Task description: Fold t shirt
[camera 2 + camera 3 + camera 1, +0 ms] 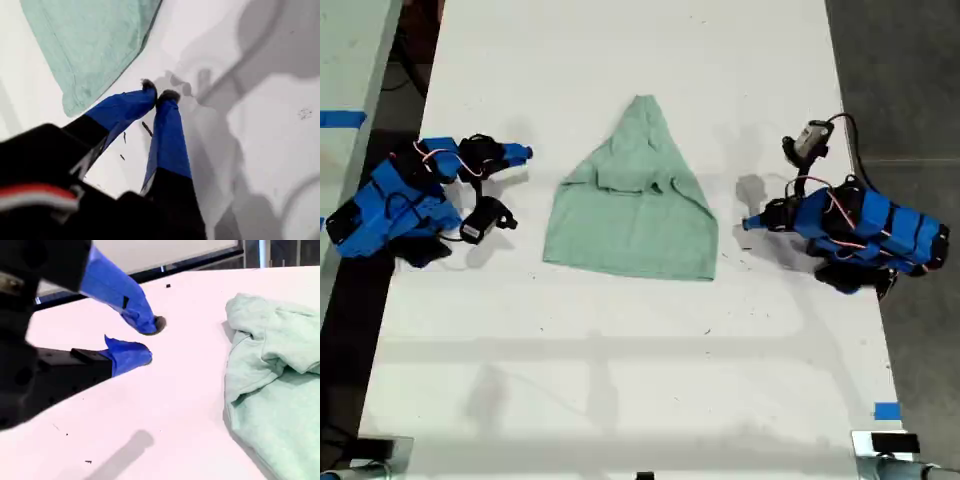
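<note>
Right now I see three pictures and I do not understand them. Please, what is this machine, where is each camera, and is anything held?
You are looking at two small blue robot arms at a white table. The wide picture comes from a camera above, looking down. The other two come from cameras riding on the arms, each looking along its own gripper. A pale green t shirt lies in the middle, partly folded into a rough triangle. My first gripper is shut, with its tips together and nothing between them, close to a corner of the shirt. It seems to belong to the arm at the exterior view's right. My second gripper is open and empty, a little away from the cloth. Nothing is held.
</note>
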